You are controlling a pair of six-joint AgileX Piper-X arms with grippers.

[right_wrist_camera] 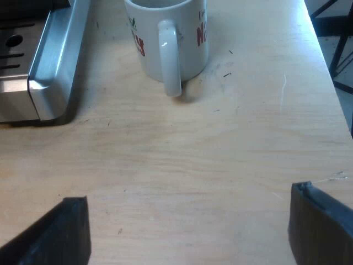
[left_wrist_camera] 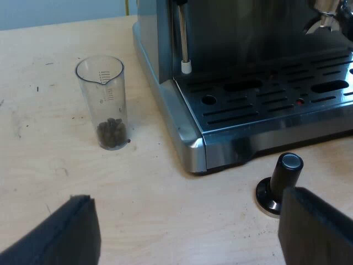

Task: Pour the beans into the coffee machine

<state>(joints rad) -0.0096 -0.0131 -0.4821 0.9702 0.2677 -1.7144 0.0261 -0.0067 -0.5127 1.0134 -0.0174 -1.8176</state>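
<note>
Wooden table (left_wrist_camera: pixel 149 215), measuring glass (left_wrist_camera: pixel 103 99) holding beans (left_wrist_camera: pixel 113 132), white mug (right_wrist_camera: pixel 190 52) upright

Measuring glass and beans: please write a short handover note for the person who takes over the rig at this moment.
Left tool: open, empty, above the table, facing the measuring glass.
Right tool: open, empty, over bare table, with the mug ahead.
Things: the measuring glass stands upright on the table beside the espresso machine, with beans at its bottom. A tamper with a black knob stands at the machine's front, close to one finger of the left tool.
Done: nothing yet; the beans are in the glass.
Left: grasp the glass, lift it, pour the beans into the machine.
</note>
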